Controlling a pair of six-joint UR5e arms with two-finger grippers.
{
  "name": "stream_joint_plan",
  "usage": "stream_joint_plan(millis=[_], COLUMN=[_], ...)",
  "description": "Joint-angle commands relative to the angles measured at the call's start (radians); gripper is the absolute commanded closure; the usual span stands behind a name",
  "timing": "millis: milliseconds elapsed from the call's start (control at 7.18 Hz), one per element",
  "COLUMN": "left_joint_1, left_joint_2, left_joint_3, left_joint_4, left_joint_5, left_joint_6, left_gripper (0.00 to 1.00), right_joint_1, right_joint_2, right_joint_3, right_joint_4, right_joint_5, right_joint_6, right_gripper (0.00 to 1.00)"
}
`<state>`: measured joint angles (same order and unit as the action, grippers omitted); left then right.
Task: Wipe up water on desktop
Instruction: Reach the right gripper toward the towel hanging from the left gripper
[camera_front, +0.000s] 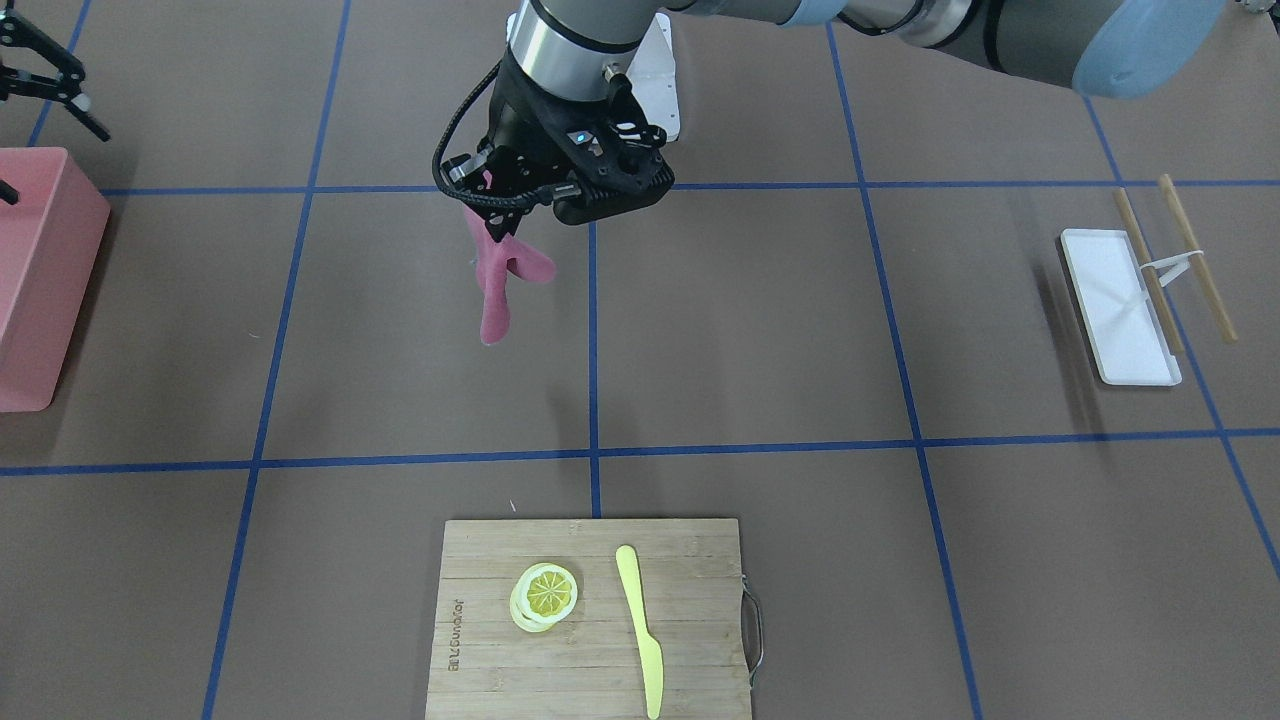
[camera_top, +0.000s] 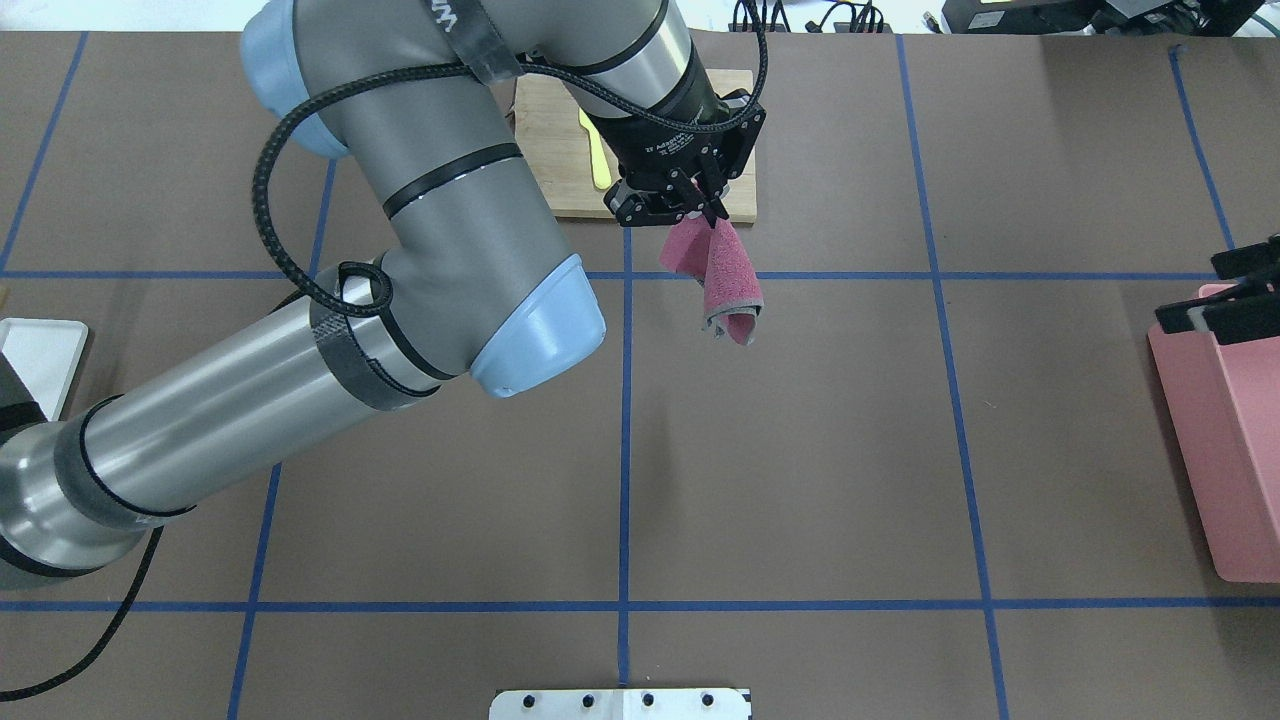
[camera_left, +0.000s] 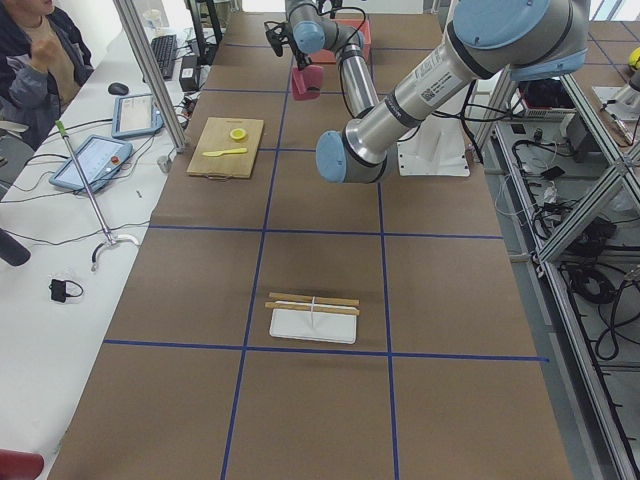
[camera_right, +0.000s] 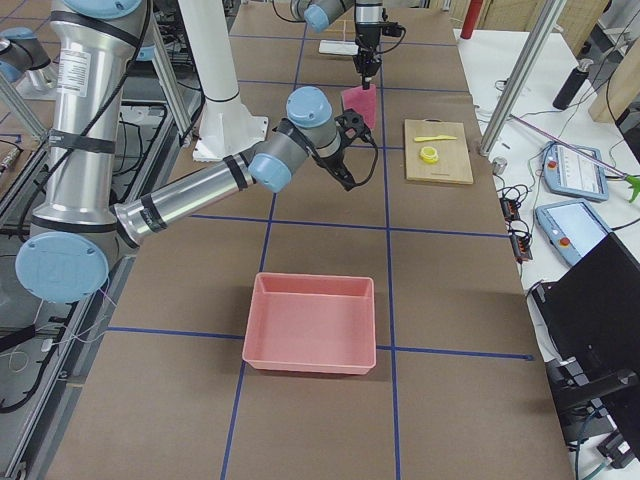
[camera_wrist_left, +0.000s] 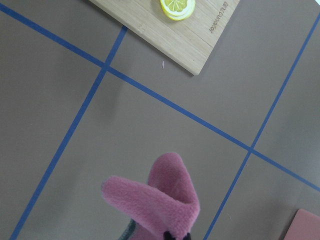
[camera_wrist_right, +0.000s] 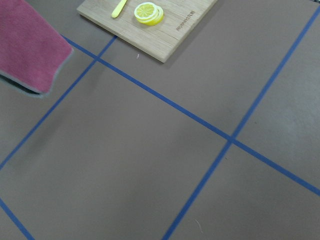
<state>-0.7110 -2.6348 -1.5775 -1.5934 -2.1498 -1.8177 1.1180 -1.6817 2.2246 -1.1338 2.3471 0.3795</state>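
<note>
The desktop (camera_front: 750, 330) is matte brown with a grid of blue tape lines; I see no water on it. My left gripper (camera_front: 492, 192) is shut on the top of a pink cloth (camera_front: 498, 285), which hangs folded above the desktop's middle. The gripper (camera_top: 703, 208) and cloth (camera_top: 724, 285) also show in the overhead view. The cloth shows in the left wrist view (camera_wrist_left: 160, 200) and at the right wrist view's corner (camera_wrist_right: 30, 50). My right gripper (camera_top: 1192, 290) is open and empty over the near edge of a pink bin (camera_top: 1225, 450).
A bamboo cutting board (camera_front: 590, 640) holds lemon slices (camera_front: 545, 595) and a yellow plastic knife (camera_front: 640, 630) on the far side from the robot. A white stand (camera_front: 1120, 305) with two raised wooden bars lies on the robot's left.
</note>
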Motion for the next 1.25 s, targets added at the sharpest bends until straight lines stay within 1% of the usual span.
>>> stream_joint_plan(millis=[0,139,418,557,697,836,1114], left_joint_1=[-0.001,-0.004,-0.004,-0.004,-0.004,-0.004,0.002], left_joint_2=[0.002,0.006,0.006,0.018,0.031,0.039,0.039], left_joint_3=[0.028,0.027,0.027,0.027,0.027,0.027,0.008], left_joint_4=[-0.023,-0.023,-0.046,-0.056,-0.088,-0.108,-0.109], left_joint_5=[0.005,0.005,0.005,0.005,0.004,0.004,-0.001], left_joint_6=[-0.107,-0.142,-0.227,-0.230,-0.239,-0.245,-0.290], left_gripper=[1.00,1.00,1.00,1.00,1.00,1.00,1.00], right_joint_1=[-0.194,-0.261,-0.364,-0.427,-0.491,-0.523,-0.550], right_joint_2=[0.139,0.178,0.246,0.281,0.342,0.390,0.411], right_joint_3=[0.021,0.020,0.013,0.010,0.006,0.004,-0.003], right_joint_4=[0.000,-0.001,-0.004,-0.007,-0.036,-0.084,-0.092], right_joint_5=[-0.185,-0.284,-0.437,-0.513,-0.593,-0.639,-0.678], right_joint_6=[0.158,0.162,0.162,0.191,0.250,0.252,0.254], right_gripper=[0.05,0.06,0.06,0.06,0.07,0.08,0.08])
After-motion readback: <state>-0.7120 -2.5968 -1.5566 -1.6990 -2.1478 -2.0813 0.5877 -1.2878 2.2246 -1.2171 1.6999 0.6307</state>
